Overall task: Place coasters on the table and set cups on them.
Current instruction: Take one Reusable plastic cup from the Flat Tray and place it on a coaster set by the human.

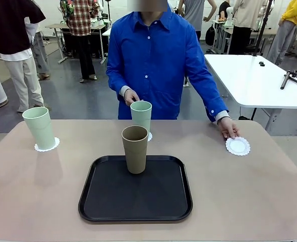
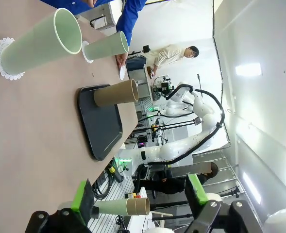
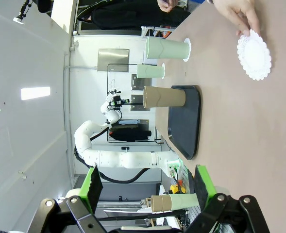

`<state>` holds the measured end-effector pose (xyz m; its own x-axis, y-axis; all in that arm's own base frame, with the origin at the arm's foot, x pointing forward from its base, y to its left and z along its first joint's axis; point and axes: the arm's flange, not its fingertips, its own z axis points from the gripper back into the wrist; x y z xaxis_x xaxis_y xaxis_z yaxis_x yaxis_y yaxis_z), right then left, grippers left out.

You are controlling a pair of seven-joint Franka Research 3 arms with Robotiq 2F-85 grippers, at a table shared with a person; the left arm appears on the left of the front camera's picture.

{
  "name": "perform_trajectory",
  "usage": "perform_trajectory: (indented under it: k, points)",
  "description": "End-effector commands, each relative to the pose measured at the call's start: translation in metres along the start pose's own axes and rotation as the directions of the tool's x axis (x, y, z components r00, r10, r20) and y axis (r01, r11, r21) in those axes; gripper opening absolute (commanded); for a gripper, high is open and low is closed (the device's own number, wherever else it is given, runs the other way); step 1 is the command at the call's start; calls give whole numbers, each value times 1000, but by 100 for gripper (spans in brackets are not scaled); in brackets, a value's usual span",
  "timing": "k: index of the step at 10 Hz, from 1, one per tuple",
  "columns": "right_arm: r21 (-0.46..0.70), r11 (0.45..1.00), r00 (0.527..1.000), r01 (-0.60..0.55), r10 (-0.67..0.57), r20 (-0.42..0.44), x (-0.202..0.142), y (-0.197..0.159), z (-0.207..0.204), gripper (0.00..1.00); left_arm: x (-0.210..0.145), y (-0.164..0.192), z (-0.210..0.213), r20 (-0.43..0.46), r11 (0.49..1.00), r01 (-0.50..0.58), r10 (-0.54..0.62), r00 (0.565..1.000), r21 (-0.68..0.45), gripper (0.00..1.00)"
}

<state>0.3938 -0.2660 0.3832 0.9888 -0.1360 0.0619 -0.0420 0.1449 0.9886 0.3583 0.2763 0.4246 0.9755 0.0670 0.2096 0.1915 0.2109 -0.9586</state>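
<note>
Two pale mint cups stand on white lacy coasters on the beige table (image 1: 249,191): one at the far left (image 1: 39,127) on its coaster (image 1: 47,145), one at the far middle (image 1: 140,116) by the person's hand (image 1: 130,96). A brown cup (image 1: 134,148) stands upright on the black tray (image 1: 135,201). A bare coaster (image 1: 237,146) lies at the far right under the person's fingertips (image 1: 228,128). My left gripper (image 2: 140,194) is open and holds nothing, off to the side of the left cup (image 2: 41,43). My right gripper (image 3: 147,187) is open with nothing in it, well apart from the bare coaster (image 3: 253,53).
The tray sits in the middle near the table's front edge. A white table (image 1: 259,80) stands behind at the right. People stand in the room beyond. Bare tabletop lies left and right of the tray.
</note>
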Motion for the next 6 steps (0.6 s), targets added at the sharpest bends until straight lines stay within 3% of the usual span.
perform_trajectory:
  k: [1, 6]
  points:
    - [-3, 1000, 1000, 10, -10, 1, 0, 1, 1, 100, 0, 0, 1, 14, 1000, 0, 0, 1000, -2, 100]
    - [-3, 1000, 1000, 10, -10, 1, 0, 1, 1, 100, 0, 0, 1, 14, 1000, 0, 0, 1000, -2, 100]
